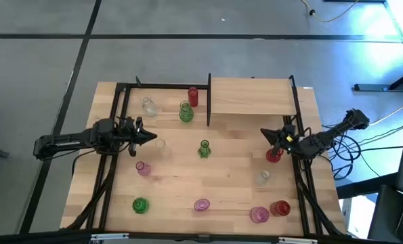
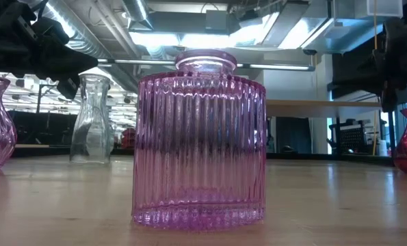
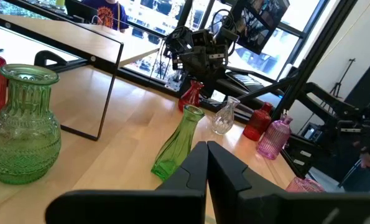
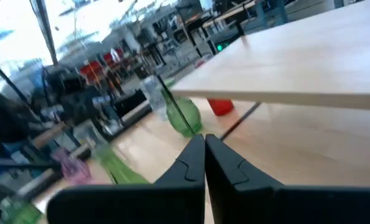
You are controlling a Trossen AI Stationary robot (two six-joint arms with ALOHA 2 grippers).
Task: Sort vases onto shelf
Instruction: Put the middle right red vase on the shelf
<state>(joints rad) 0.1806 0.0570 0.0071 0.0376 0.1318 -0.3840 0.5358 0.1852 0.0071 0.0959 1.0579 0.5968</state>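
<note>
Both grippers hover shut over the table and hold nothing. My left gripper (image 1: 154,137) (image 3: 206,148) points toward the table's right, at a slim green vase (image 1: 204,149) (image 3: 178,146) standing some way off. My right gripper (image 1: 264,133) (image 4: 204,139) points left, just below the raised shelf board (image 1: 252,95) (image 4: 309,62), with a red vase (image 1: 273,156) standing under its arm. A clear vase (image 1: 147,105), a bulbous green vase (image 1: 185,112) (image 3: 22,127) and a red vase (image 1: 192,97) stand inside the black frame at the far left.
More vases stand on their bases across the near half of the table: pink (image 1: 143,168), green (image 1: 140,205), pink (image 1: 201,205) (image 2: 200,137), pink (image 1: 259,215), red (image 1: 280,208), clear (image 1: 264,177). A black upright post (image 1: 208,98) divides the frame. Bare wood lies mid-table.
</note>
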